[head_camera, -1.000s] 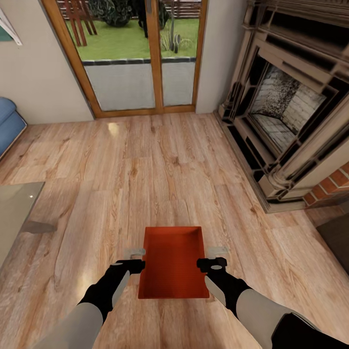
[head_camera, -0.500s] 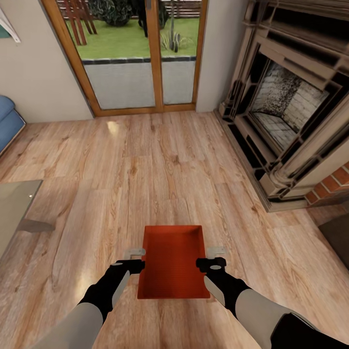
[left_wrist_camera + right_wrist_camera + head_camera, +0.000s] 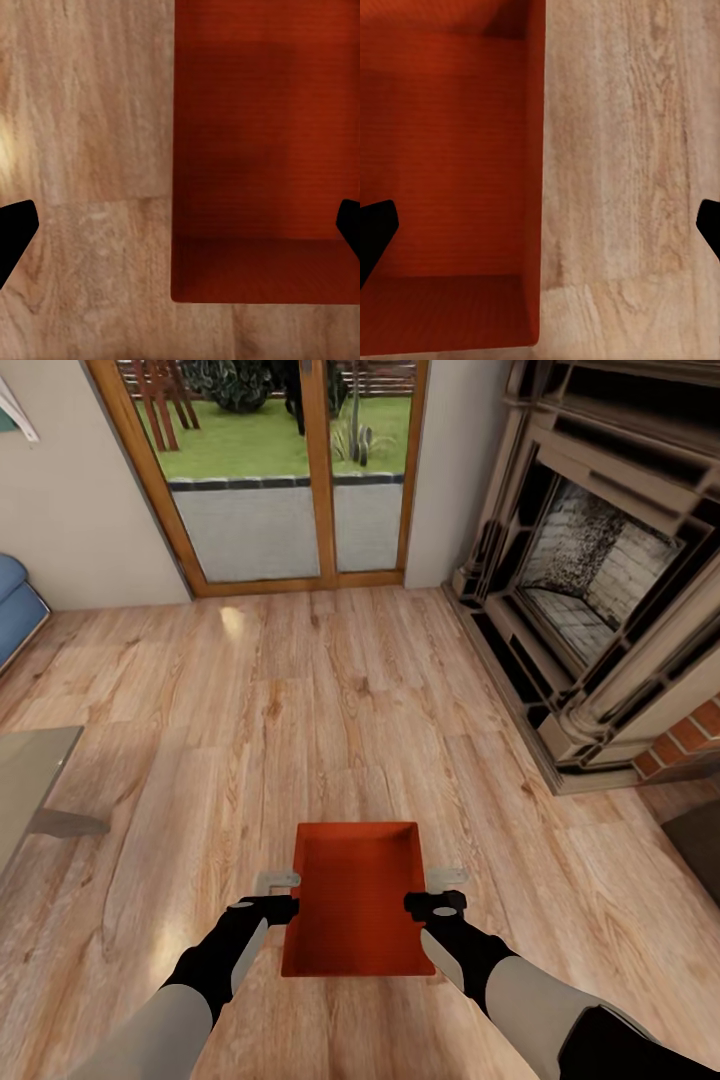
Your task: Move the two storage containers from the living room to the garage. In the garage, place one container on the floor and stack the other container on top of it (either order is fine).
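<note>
Lower sinks the head view, the glass desk (image 3: 30,780) sliding left; one storage container (image 3: 358,900) sits on the living room planks between left gripper (image 3: 277,894) and right gripper (image 3: 440,892), both jaws spread astride its side walls.

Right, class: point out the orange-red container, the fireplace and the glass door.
Orange-red container (image 3: 357,905), head view: its flat inner bottom.
Fireplace (image 3: 600,575), head view: its brick firebox back.
Glass door (image 3: 250,470), head view: its left pane.

Glossy wood planks are seen on the floor (image 3: 330,700); the storage container (image 3: 358,900) appears matt, finely ribbed plastic.
</note>
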Available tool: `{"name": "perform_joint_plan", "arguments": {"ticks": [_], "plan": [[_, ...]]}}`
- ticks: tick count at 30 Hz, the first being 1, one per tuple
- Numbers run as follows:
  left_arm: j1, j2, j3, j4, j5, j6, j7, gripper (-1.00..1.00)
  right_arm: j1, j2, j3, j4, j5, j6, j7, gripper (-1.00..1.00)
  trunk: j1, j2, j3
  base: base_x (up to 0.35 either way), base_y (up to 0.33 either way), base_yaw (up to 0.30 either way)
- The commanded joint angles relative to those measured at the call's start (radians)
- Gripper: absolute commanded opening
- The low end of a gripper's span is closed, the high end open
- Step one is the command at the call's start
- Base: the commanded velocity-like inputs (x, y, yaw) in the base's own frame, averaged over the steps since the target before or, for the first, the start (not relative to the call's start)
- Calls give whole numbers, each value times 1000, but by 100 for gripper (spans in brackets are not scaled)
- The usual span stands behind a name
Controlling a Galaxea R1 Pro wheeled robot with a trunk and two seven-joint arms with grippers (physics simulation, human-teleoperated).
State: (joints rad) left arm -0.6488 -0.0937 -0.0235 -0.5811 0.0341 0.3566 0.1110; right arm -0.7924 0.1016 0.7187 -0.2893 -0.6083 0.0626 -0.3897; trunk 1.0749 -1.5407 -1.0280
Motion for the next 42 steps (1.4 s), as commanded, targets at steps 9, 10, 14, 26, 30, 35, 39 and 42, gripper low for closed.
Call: {"name": "perform_joint_plan", "arguments": {"ticks": [9,10,14,26,30,35,39,42], "plan": [[0,0,-2,-2,0,5,6,100,-1,-1,8,-2,-4,5,-8,100,35,-64,-29,0,0,0],[0,0,-2,-2,0,5,6,100,-1,-2,8,-2,-4,5,-8,100,38,-71,-32,0,0,0],[0,0,-1,-2,-1,5,6,100,-1,-2,8,-2,-4,5,-8,100,54,-99,-45,0,0,0],[0,0,-1,-2,-3,5,6,100,-1,-2,8,-1,-4,5,-8,100,100,-183,-82,0,0,0],[0,0,-1,-2,-4,5,6,100,-1,-2,8,-1,-4,5,-8,100,115,-211,-95,0,0,0],[0,0,-2,-2,-5,4,7,100,-1,-3,8,-2,-4,5,-8,100,134,-246,-110,0,0,0],[0,0,-3,-2,-5,4,6,100,-1,-4,8,-1,-4,5,-8,100,150,-274,-123,0,0,0],[0,0,-3,-2,-5,4,7,100,-1,-4,8,-1,-4,5,-8,100,161,-295,-132,0,0,0]]}}
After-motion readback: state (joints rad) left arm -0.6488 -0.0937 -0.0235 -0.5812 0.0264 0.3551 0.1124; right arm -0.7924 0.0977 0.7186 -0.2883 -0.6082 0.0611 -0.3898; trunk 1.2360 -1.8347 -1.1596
